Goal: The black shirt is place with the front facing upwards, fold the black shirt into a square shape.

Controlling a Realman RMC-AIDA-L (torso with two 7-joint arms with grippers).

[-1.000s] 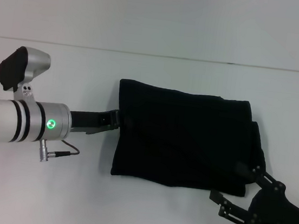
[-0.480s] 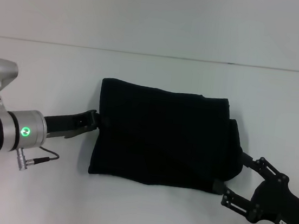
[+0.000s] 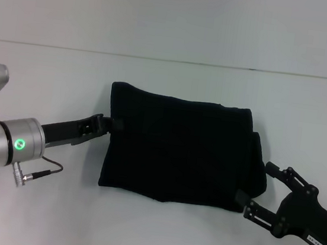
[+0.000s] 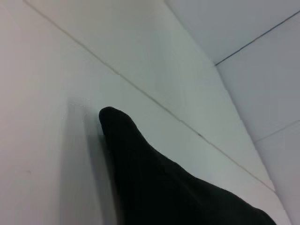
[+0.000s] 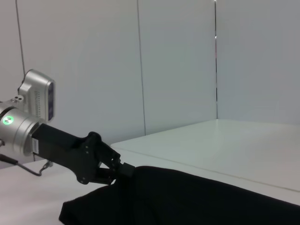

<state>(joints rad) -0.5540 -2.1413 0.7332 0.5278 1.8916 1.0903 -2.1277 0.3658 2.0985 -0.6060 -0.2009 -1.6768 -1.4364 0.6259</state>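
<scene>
The black shirt lies folded into a flat rectangle on the white table, with no lettering showing. My left gripper is at the upper part of its left edge, shut on the cloth there; it also shows in the right wrist view. My right gripper is open at the shirt's lower right corner, one finger by the right edge and one over the corner. The shirt also shows in the left wrist view and the right wrist view.
The table's far edge meets a pale wall behind the shirt. A cable and plug hang under my left wrist.
My left gripper has pulled the shirt to the left over the first half second; since then the shirt lies still. My right gripper has stayed open and drawn slightly off the right edge.
</scene>
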